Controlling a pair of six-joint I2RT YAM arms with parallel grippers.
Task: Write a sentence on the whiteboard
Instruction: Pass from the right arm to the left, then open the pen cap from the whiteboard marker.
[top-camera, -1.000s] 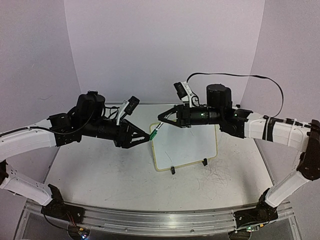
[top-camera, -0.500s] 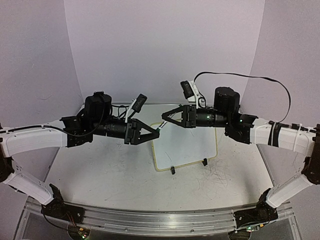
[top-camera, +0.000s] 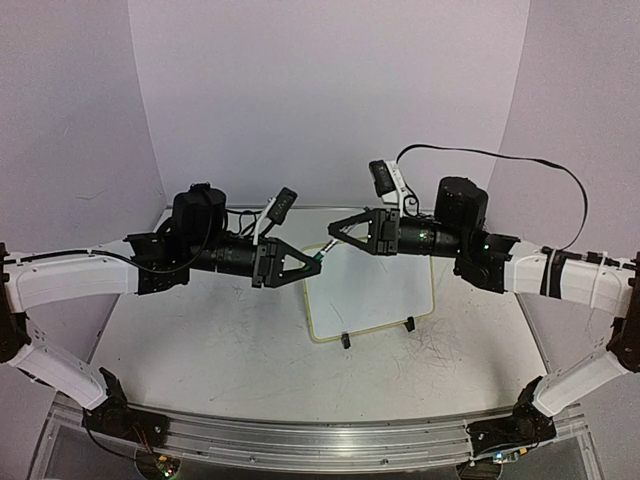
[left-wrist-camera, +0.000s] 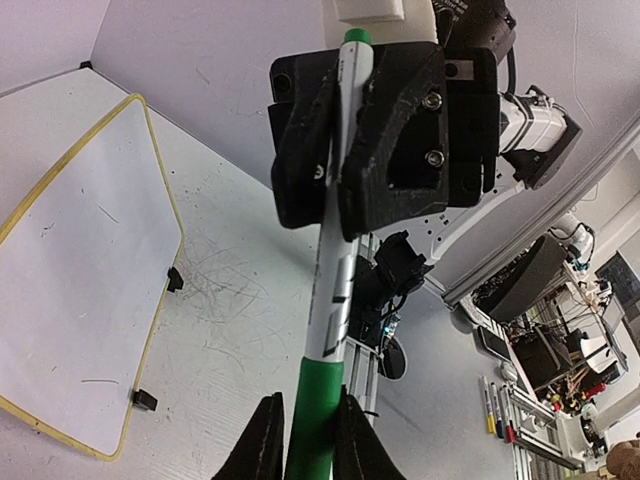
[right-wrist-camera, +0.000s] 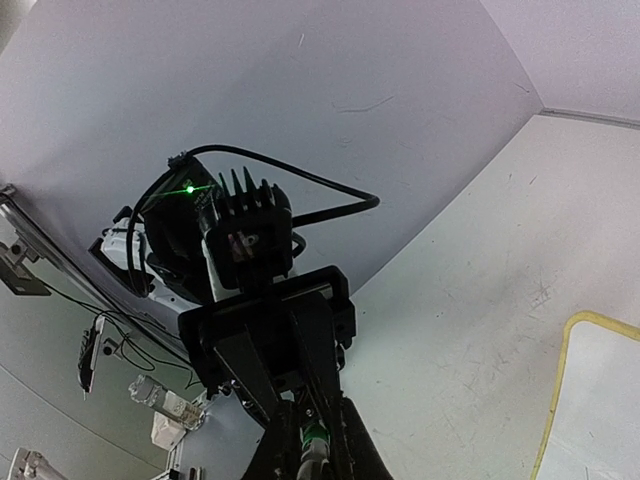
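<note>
The whiteboard (top-camera: 370, 290) lies flat on the table with its yellow frame and two black clip feet; it also shows in the left wrist view (left-wrist-camera: 80, 270). No sentence is visible on it, only faint specks. Above its left edge both arms meet tip to tip on a white marker with a green cap (top-camera: 322, 253). My right gripper (top-camera: 331, 238) is shut on the marker's white barrel (left-wrist-camera: 335, 290). My left gripper (left-wrist-camera: 305, 405) has its fingers pressed on either side of the green cap. In the right wrist view the marker (right-wrist-camera: 314, 438) sits between my right fingers.
The white table (top-camera: 200, 340) is scuffed with grey marks. Purple walls close off the back and sides. A metal rail (top-camera: 320, 440) runs along the near edge. Off the table, several spare markers (left-wrist-camera: 497, 405) lie on a bench.
My left arm has swung right to the marker and its jaws have closed in on the green cap. My right arm has shifted slightly right and up, still holding the marker.
</note>
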